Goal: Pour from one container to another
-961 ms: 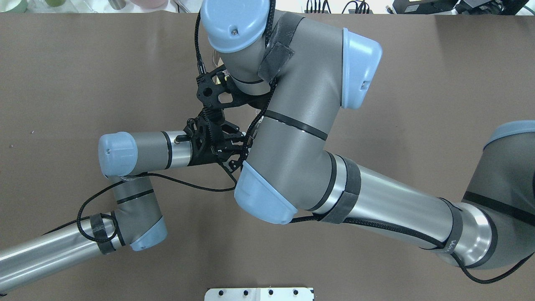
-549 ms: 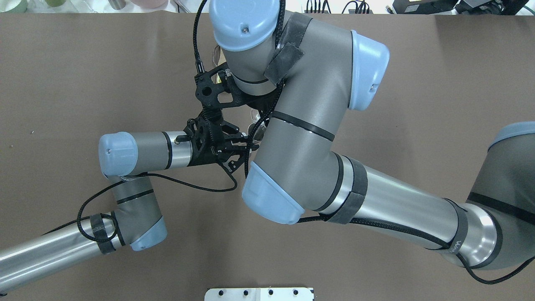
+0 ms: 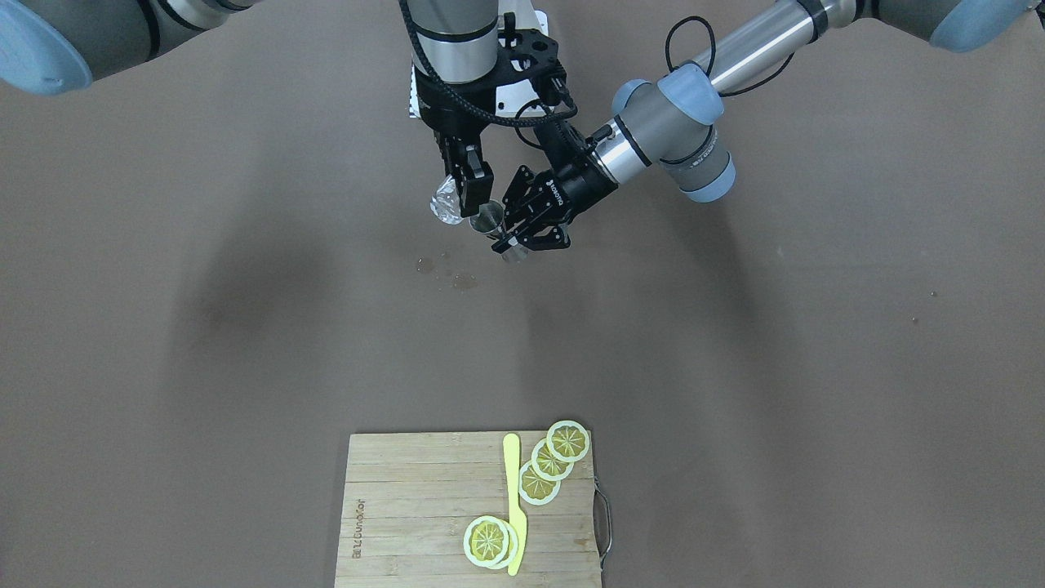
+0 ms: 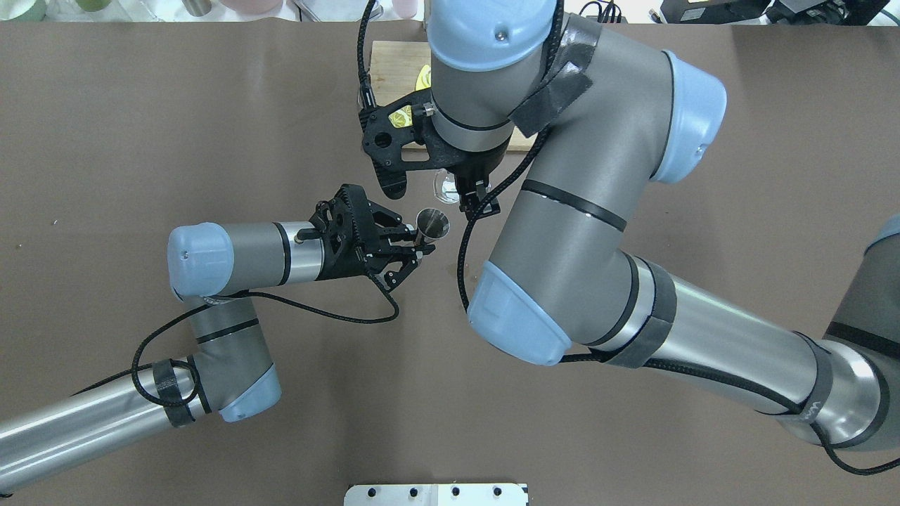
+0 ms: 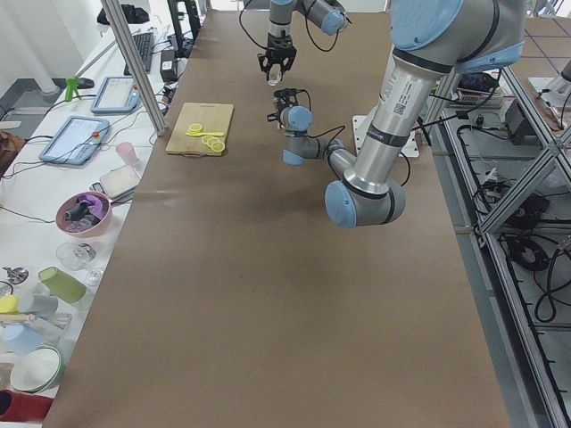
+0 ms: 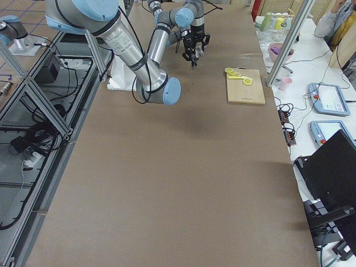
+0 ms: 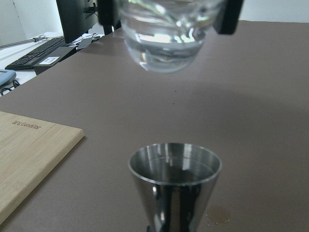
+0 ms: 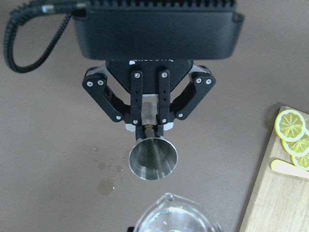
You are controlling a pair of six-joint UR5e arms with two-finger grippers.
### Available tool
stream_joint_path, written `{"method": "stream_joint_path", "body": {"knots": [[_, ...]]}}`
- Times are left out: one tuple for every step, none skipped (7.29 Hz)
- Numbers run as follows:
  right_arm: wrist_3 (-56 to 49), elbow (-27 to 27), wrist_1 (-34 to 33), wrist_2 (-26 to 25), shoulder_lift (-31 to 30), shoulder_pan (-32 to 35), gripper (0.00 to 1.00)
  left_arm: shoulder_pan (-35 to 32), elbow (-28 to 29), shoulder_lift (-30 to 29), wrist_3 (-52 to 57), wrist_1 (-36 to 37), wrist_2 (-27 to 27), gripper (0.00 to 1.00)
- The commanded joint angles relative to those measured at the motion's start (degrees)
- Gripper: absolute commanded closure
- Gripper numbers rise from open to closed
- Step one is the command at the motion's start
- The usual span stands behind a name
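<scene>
Exterior front-facing view: the right gripper, clamped on a clear glass, hangs just beside and above the metal cup pinched at its waist by the left gripper, and the glass is moving away from the cup's mouth.

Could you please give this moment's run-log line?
left gripper: shut on jigger | right gripper: shut on glass, above and beside jigger | pour: no stream | spill: droplets
</scene>
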Motion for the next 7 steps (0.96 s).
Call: {"method": "stream_joint_path", "body": {"knots": [[0.0, 2.4, 7.3, 5.4, -5.0, 4.8, 1.00, -0.2, 0.0, 0.0, -0.2, -0.1, 0.0, 1.00], [0.1, 6.1, 10.8, 7.5, -10.1, 6.9, 1.00, -0.4, -0.1, 0.0, -0.3, -0.3, 0.0, 1.00], [0.1, 8.7, 13.5, 9.3, -14.1, 9.0, 1.00, -1.7, -0.5, 0.3, -0.4, -0.4, 0.0, 1.00], [0.0, 9.3, 18.0, 11.9, -17.7, 11.4, 1.00, -3.5, -0.7, 0.8, -0.5, -0.4, 0.0, 1.00], [0.0, 9.3, 22.9, 14.6, -21.6, 13.6, 1.00, -5.0, -0.8, 1.0, -0.5, -0.4, 0.0, 1.00], [0.0, 9.2, 27.9, 17.0, -25.5, 15.1, 1.00, -6.0, -0.8, 1.7, -0.6, -0.5, 0.1, 1.00], [0.0, 8.8, 33.2, 19.7, -29.4, 17.1, 1.00, -7.5, -0.7, 2.0, -0.6, -0.5, 0.2, 1.00]]}}
